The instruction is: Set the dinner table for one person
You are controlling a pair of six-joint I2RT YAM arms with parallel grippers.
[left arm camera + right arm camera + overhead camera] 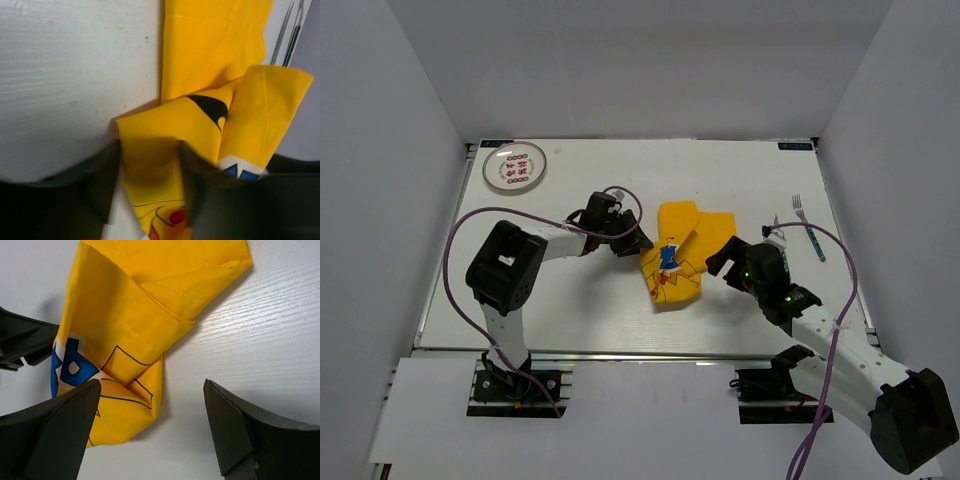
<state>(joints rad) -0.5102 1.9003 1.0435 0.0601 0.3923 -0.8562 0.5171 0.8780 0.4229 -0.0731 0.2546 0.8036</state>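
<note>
While spanning the walled bay beneath both arms, the white, faintly plank-grained surface [570, 300] with metal rail edges is carrying a crumpled yellow cloth [680, 250] at its centre; the left gripper [150, 147] is straddling a cloth fold, partly open; the right gripper [152, 385] is gaping wide, holding nothing.

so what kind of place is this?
Looks like a lab test cell, not a home: white dinner table with metal rails, blank grey walls around it, left arm and right arm bolted at its near edge.
</note>
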